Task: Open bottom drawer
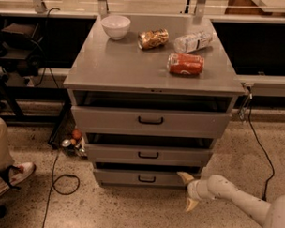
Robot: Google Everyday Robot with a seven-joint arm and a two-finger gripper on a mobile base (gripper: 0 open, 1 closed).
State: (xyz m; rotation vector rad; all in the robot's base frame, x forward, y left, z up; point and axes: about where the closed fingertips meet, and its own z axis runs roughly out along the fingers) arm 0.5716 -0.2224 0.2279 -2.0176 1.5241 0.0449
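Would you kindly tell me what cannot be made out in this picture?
All in the camera view:
Bottom drawer contents: hidden by its front panel and the middle drawer above.
Gripper, open at the drawer's right end: whether its upper finger touches the front is unclear.
Arm: cut off by the bottom-right corner.
Person: cut off by the left edge.
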